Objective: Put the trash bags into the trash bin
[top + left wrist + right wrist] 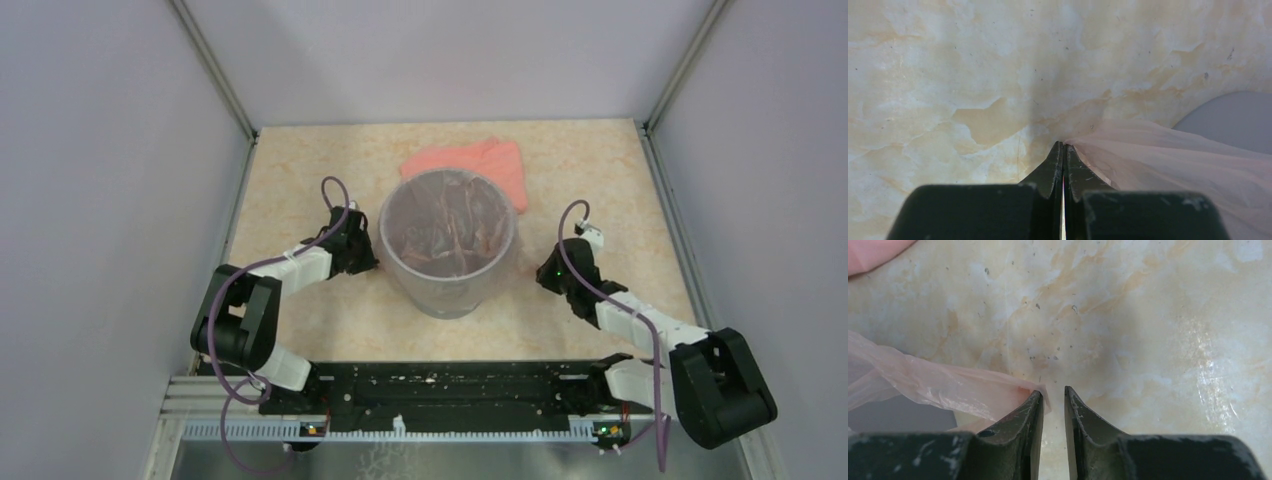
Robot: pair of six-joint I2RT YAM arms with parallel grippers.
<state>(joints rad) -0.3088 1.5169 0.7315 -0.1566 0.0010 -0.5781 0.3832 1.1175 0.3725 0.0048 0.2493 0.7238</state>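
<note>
The grey trash bin (448,292) stands upright mid-table. The see-through pink trash bag (450,228) sits in its mouth, its film spread out past the rim on both sides. My left gripper (366,246) is just left of the bin. In the left wrist view it (1064,145) is shut on the edge of the bag (1173,157), which stretches right toward the bin (1240,120). My right gripper (546,272) is just right of the bin. Its jaws (1053,390) stand a little apart, open, and the bag's edge (938,382) lies against the left fingertip (1034,402).
An opaque salmon-pink folded sheet (488,162) lies on the marbled tabletop behind the bin, and its corner shows in the right wrist view (868,252). Grey walls close in the table on the left, right and back. The arm bases sit at the near edge.
</note>
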